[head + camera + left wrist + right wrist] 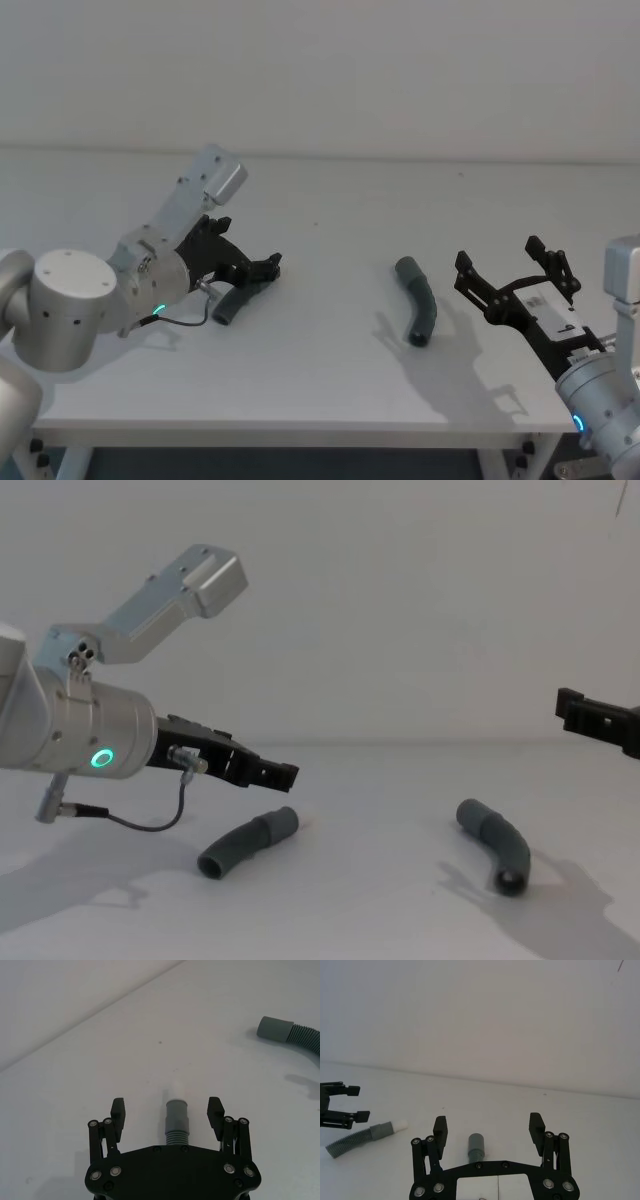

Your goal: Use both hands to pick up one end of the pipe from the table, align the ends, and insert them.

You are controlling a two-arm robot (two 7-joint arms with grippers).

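The left pincer (262,268) is hovering over the white surface (320,390) with its fingers spread apart, gripping nothing. One pipe piece (232,303) is lying flat on the surface directly beneath it. In the left wrist view this piece (177,1125) is showing between the two open fingers (118,1108), touching neither. Its narrower pale-rimmed end (175,1091) is pointing out past the fingertips. In the chest view the left pincer (272,771) is hanging clear above the piece (250,842), with air between them.

The right pincer (498,252) is also standing open and empty, raised off the surface. The other pipe piece (418,300) is lying on the surface below it, in line with the gap between its fingers but apart from it. In the right wrist view this piece's cuff (476,1144) is appearing in line between the spread fingers (440,1127), lower than them. In the chest view the right pincer (598,720) is hanging well above that bent piece (495,845).

The two pieces are lying well apart, each nearer its own pincer.
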